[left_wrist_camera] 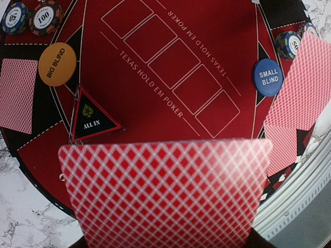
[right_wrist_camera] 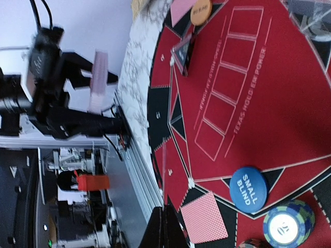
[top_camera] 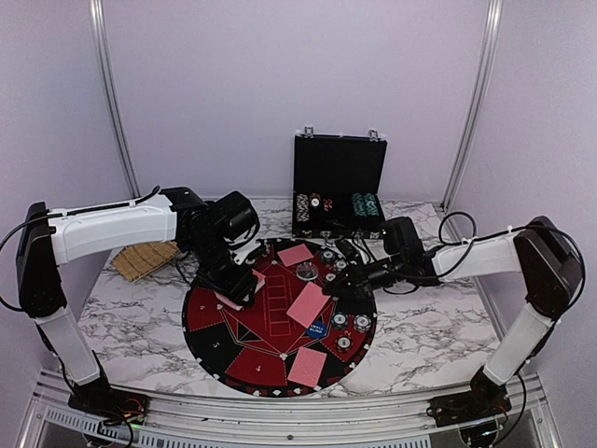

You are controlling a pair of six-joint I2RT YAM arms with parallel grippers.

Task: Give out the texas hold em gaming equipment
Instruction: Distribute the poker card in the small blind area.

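- Gripping a thick deck of red-backed cards [left_wrist_camera: 165, 191] by its near end, the left gripper [top_camera: 235, 287] is closed on it. The deck juts forward from the fingers, showing a white diamond lattice on red and rounded corners.
- Just past that deck's far edge, to the left, lies the ALL IN marker [left_wrist_camera: 94, 118], a black triangle with a red rim. The orange BIG BLIND disc [left_wrist_camera: 57, 64] lies further ahead on the same side.
- Ahead and to the right of the left gripper sits the blue SMALL BLIND disc [left_wrist_camera: 269, 77], lettered in white.
- Far ahead on the left are two stripe-edged chips, a blue 50 chip [left_wrist_camera: 15, 15] and a dark red 100 chip [left_wrist_camera: 46, 18], touching each other.
- The right gripper [top_camera: 347, 282] is clamped on a single card [top_camera: 308, 304], which is tilted over the round mat [top_camera: 210, 327]. Its own wrist camera sees that card edge-on, as a thin line.
- Just right of the right gripper's fingers a flat card [right_wrist_camera: 204, 217] lies on the mat. A blue-green chip [right_wrist_camera: 288, 225] with pale edge stripes sits further right.
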